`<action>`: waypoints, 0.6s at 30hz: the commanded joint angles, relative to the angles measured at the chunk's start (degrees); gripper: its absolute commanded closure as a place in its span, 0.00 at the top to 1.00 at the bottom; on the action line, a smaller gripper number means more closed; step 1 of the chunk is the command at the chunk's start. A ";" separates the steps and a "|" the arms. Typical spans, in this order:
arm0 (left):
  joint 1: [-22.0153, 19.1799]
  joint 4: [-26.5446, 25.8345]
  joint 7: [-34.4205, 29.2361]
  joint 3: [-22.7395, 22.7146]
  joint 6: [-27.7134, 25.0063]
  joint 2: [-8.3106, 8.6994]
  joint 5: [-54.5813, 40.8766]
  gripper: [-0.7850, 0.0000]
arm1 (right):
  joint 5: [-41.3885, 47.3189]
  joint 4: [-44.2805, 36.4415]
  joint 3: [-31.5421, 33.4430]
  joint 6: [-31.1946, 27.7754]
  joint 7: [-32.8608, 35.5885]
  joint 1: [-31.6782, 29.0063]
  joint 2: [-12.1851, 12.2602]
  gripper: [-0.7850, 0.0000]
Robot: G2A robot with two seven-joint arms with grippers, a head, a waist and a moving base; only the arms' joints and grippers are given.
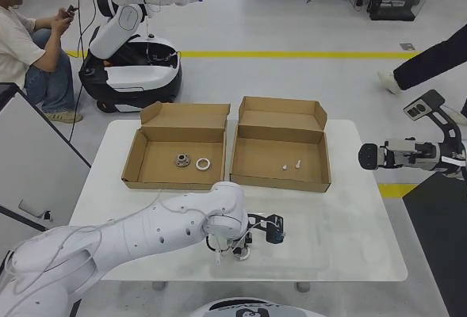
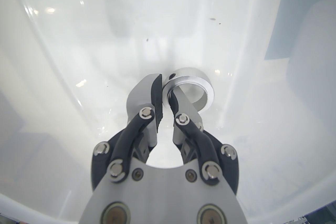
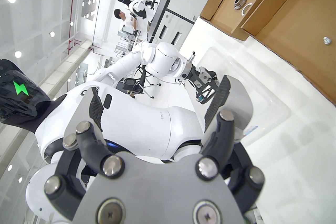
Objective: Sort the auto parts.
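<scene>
My left gripper (image 2: 165,93) is shut on the wall of a silver metal ring (image 2: 190,76), with one finger inside the ring and one outside. It is held low inside a clear plastic tray (image 2: 252,25). From above, the left gripper (image 1: 239,251) is near the table's front edge. The left cardboard box (image 1: 150,162) holds a grey flanged part (image 1: 183,160) and a white ring (image 1: 204,164). The right cardboard box (image 1: 253,162) holds two small bolts (image 1: 285,167). My right gripper (image 3: 157,104) is open and holds nothing. It hangs beyond the table's right edge (image 1: 366,156).
Both boxes stand side by side at the back of the white table (image 1: 344,238), flaps open. The clear tray (image 3: 275,101) lies in front of them. A second robot (image 1: 130,67) stands behind the table.
</scene>
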 commanded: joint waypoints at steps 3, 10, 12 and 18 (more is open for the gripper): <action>-2.21 -1.71 -0.60 -0.02 0.61 0.62 -2.68 0.00 | 0.00 0.00 0.00 0.00 0.00 0.00 0.00 1.00; -6.44 -6.38 -0.83 -1.45 0.85 2.90 -7.74 0.00 | 0.00 0.00 0.00 0.00 0.00 0.00 0.00 1.00; -7.34 -8.33 -0.91 -2.29 0.93 3.90 -8.46 0.00 | 0.00 0.00 0.00 0.00 0.00 0.00 0.00 1.00; -8.50 -13.62 -0.85 -4.85 0.87 6.73 -9.26 0.00 | 0.00 0.00 0.00 0.00 0.00 0.00 0.00 1.00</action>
